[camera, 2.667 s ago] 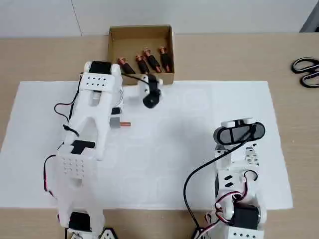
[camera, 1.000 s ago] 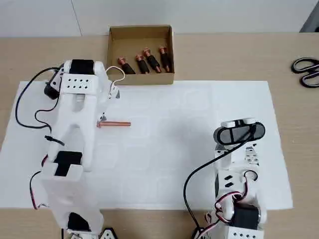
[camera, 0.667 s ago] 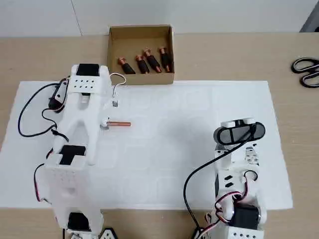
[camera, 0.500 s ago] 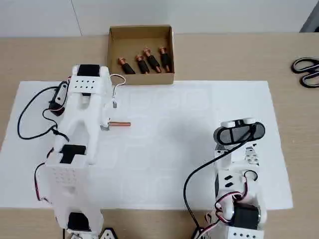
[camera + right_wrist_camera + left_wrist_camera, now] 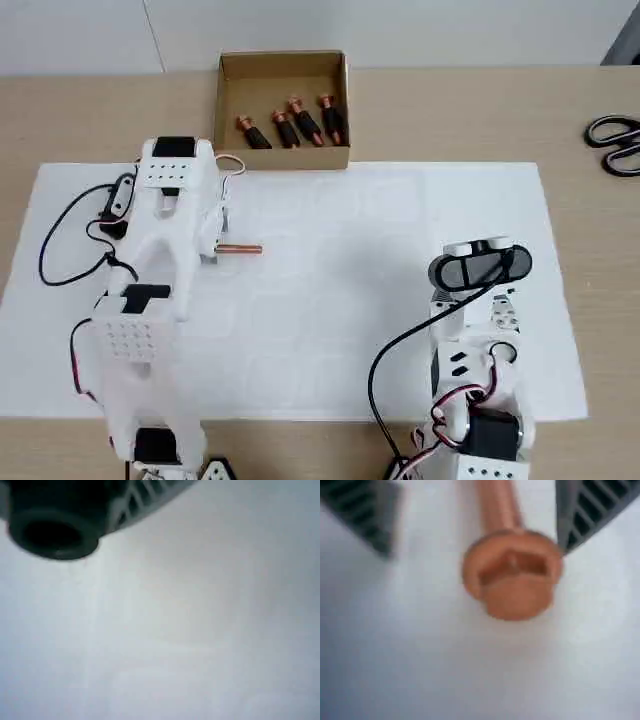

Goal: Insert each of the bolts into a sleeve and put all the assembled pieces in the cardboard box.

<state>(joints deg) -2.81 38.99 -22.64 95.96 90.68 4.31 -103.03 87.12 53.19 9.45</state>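
Now changed: left gripper has turned by the bolt, its wrist camera swinging from the right side to the left.
Bolt: head between its spread-open fingers.

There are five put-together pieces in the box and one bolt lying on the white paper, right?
Not quite. The cardboard box holds four assembled pieces, not five, as the high view shows. One bolt does lie on the white paper.
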